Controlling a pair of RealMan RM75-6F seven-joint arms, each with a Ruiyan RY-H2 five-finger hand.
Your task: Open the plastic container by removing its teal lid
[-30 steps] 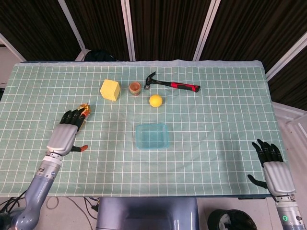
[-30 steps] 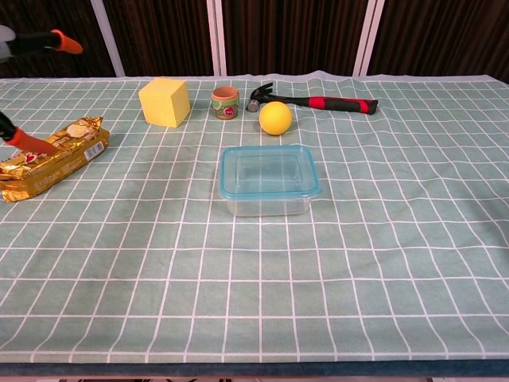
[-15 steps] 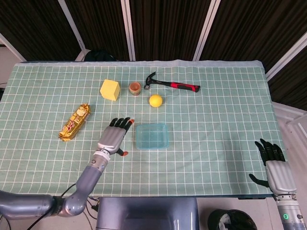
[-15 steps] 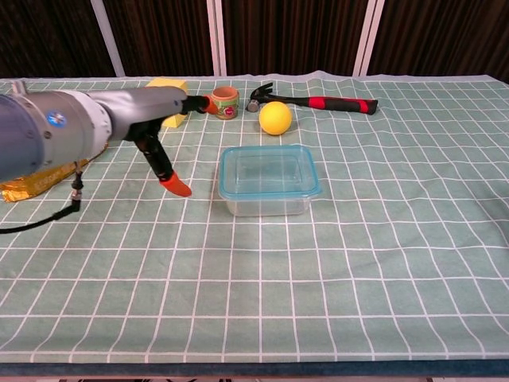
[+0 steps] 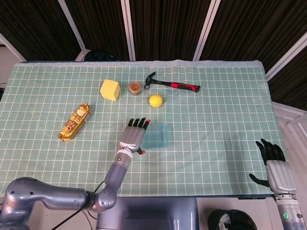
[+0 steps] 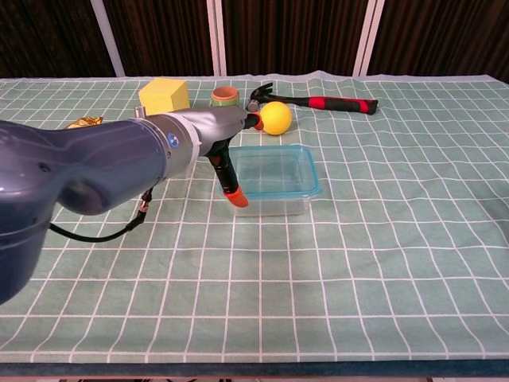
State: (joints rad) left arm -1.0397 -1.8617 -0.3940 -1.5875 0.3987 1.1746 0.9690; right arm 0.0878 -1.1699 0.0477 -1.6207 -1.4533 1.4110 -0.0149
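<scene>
The left hand (image 5: pixel 134 136) hovers with fingers spread, empty, over the light, slippery plastic container (image 5: pixel 157 136); best gripped at the teal lid (image 6: pixel 312 167) rim.

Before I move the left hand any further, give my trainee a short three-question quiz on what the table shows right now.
1. True or false: the teal lid sits on the container.
2. Which thing lies nearest the hammer head? A) candy bar B) small pot C) yellow block
3. Fill in: the left hand is at the container's ____ side in the head view, while the right hand stays off by the table's near corner.

Key: 1 true. 2 B. 3 left.
</scene>
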